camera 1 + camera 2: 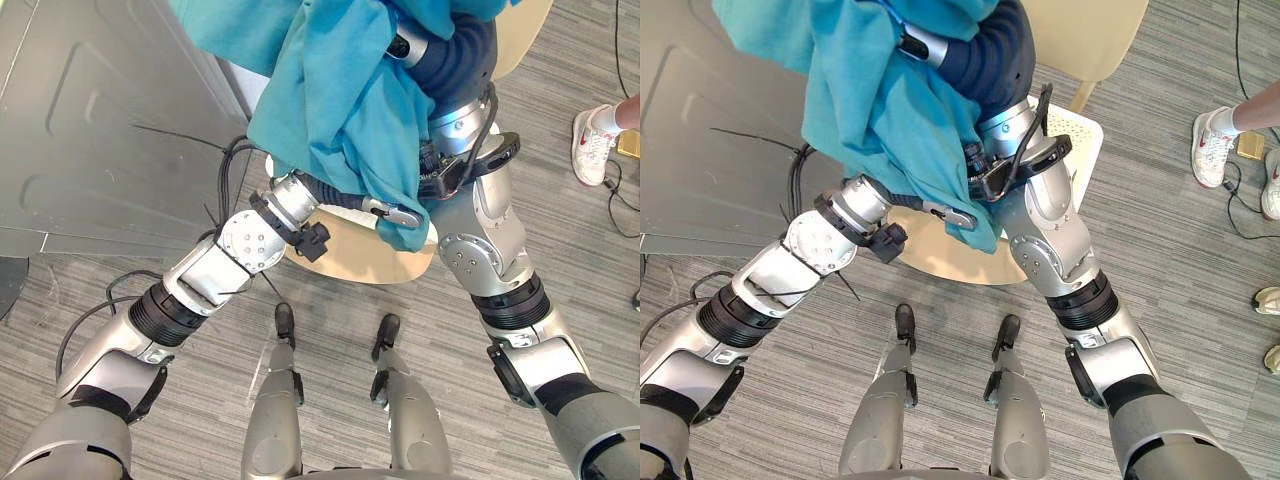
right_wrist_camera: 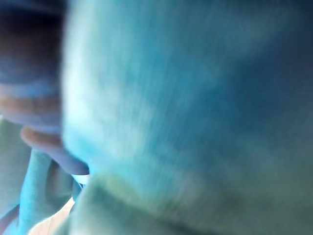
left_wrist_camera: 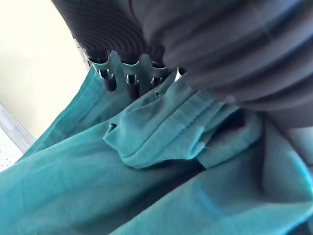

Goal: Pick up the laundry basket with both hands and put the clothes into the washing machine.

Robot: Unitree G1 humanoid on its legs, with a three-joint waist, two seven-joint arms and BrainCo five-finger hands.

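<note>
- the teal cloth (image 1: 330,100) is soft, light and floppy, with no shape of its own, so it'll sag, fold and slide off anything smooth; nothing fragile about it, the bother is trailing ends
- best hold imo is a bunched-up fold near the middle of the bundle, not a single hem, otherwise half of it dangles and snags
- the cloth hangs above the cream basket (image 1: 350,255) (I take it for the basket, there's a white perforated wall on it), draped over both raised arms, its lowest corner dangling just in front of the basket's rim
- left hand (image 1: 392,212) is under the cloth, above the basket: in the left wrist view the dark-tipped fingers (image 3: 108,81) press right into a thick folded seam, touching it, but I can't tell if they're curled round it or just propping it
- right hand (image 1: 985,60) is higher above the basket, buried in the cloth; can't tell its state, the right wrist view is just teal up close
- a grey panel (image 1: 100,120) stands left of the basket, a person's shoe (image 1: 592,145) well off to its right
</note>
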